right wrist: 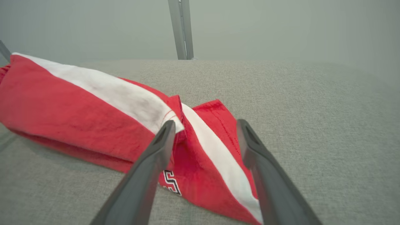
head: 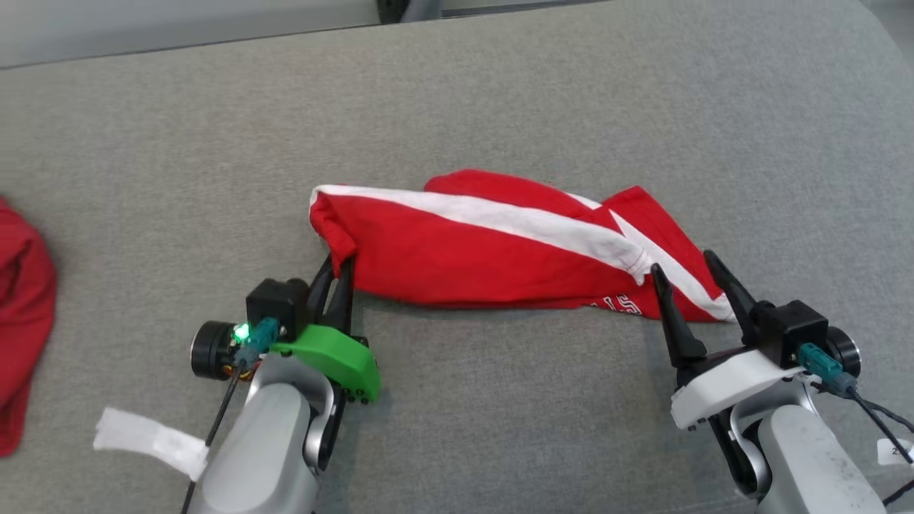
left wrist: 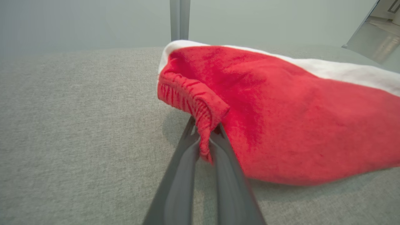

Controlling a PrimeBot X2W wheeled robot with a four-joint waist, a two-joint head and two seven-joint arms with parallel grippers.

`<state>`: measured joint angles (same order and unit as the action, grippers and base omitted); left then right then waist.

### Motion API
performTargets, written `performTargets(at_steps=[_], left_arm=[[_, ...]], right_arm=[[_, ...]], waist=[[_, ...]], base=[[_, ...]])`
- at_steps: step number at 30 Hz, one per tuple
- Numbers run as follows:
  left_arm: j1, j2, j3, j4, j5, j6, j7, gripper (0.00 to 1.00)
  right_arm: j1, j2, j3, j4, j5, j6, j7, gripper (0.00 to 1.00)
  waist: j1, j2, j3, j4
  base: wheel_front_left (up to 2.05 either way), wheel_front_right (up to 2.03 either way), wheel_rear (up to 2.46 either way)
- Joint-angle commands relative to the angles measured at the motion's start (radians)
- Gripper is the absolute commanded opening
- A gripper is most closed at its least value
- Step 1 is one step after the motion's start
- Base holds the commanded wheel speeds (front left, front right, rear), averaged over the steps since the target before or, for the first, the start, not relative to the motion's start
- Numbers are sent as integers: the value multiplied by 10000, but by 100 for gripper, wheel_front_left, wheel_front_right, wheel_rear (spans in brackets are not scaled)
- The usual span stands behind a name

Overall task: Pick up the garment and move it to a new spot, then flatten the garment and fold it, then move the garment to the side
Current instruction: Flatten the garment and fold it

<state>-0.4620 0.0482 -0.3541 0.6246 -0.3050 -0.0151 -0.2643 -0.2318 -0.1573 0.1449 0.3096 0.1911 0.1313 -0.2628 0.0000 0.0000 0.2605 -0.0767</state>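
Grey woven-fabric tabletop (head: 500,93), rounded off at the far right corner. Lying on it around the middle – a red garment (head: 464,260) with a white stripe, bunched up lengthwise. Another red cloth (head: 21,314) sits at the left edge, well apart, plus a white strip (head: 153,441) near the front left.

The head view looks down on the grey fabric surface (head: 500,107) from its near edge. Both wrist views sit low and close, facing its far edge, sharing the garment (right wrist: 78,115).
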Motion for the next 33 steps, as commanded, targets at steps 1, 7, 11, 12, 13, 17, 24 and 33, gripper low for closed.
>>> performTargets(at_steps=[1,7,11,12,13,17,24,33], left_arm=[[317,41,69,-149,47,58,-2,0],[2106,41,319,-1408,389,136,-2,0],[3041,44,562,-1687,449,151,2,100],[3178,41,588,-1649,461,122,2,100],[3310,41,620,-1577,510,83,2,100],[3665,41,943,-1297,577,179,2,100],[4089,41,1625,-1406,575,296,2,100],[4537,38,2208,-2277,607,310,2,100]], right_arm=[[171,44,22,52,80,-10,-28,100],[527,231,235,283,138,-12,-28,100],[669,323,409,395,202,-10,-28,100],[713,325,455,420,200,-10,-28,100],[747,312,499,448,221,-10,-28,100],[885,338,629,570,263,-10,-28,100],[1132,398,564,588,273,-10,-28,100],[1288,489,505,430,213,-10,-28,100]], waist=[[0,0,-846,872],[0,0,-1466,1392],[0,0,-1719,1442],[0,0,-1765,1423],[0,0,-1802,1394],[0,0,-2001,1167],[0,0,-2411,843],[0,0,-2717,676]], base=[[0,0,0],[0,0,0],[0,0,0],[0,0,0],[0,0,0],[0,0,0],[0,0,0],[0,0,0]])
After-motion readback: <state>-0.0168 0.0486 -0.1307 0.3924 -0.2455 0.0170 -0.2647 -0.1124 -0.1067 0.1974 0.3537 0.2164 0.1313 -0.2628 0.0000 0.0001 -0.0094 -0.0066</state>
